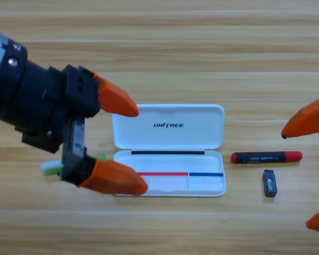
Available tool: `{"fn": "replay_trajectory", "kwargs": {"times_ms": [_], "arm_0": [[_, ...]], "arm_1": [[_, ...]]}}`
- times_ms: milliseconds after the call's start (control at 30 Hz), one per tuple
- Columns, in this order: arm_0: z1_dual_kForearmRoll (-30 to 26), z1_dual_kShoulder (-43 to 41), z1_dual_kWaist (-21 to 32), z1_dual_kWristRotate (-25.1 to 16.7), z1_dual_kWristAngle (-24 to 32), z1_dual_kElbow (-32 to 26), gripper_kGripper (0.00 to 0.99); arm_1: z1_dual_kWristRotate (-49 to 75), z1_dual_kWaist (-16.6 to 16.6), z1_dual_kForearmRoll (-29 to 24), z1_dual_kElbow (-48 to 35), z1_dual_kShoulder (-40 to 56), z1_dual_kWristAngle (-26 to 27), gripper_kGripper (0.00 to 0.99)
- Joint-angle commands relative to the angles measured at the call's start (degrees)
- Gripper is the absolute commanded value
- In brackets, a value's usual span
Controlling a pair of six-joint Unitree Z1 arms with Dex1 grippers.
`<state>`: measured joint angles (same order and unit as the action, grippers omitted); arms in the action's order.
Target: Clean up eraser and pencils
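My left gripper [137, 147] reaches in from the left, its orange jaws spread wide and open over the left end of the white case [207, 126]. The light green pencil [52, 168] lies on the table below the gripper body, mostly hidden, with only its whitish end and a green bit showing. The black pencil with red ends [266, 157] lies flat just right of the case. The small dark eraser [269, 183] sits below it. My right gripper [296, 180] waits open at the right edge, partly cut off.
The case lies open, its lid toward the back and its shallow tray [202, 186] toward the front. The wooden table [165, 228] extends on all sides.
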<state>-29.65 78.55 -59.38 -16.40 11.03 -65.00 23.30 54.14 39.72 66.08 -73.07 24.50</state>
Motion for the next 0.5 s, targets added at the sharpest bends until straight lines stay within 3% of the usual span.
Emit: {"fn": "replay_trajectory", "kwargs": {"times_ms": [33,367,500], "arm_0": [[-1.11,-0.50,-1.00,1.37,1.71,-1.09,0.985],[-1.46,-1.03,-1.00,-0.04,1.53,-0.92,0.983],[-2.78,-1.03,1.11,-3.91,0.57,-1.53,0.983]], "arm_1": [[-0.71,1.41,-0.78,-1.92,-1.37,-0.59,0.986],[-2.21,1.41,-0.78,-2.97,1.53,-0.95,0.986],[-5.02,1.41,-1.04,-2.97,2.14,-4.20,0.986]]}}
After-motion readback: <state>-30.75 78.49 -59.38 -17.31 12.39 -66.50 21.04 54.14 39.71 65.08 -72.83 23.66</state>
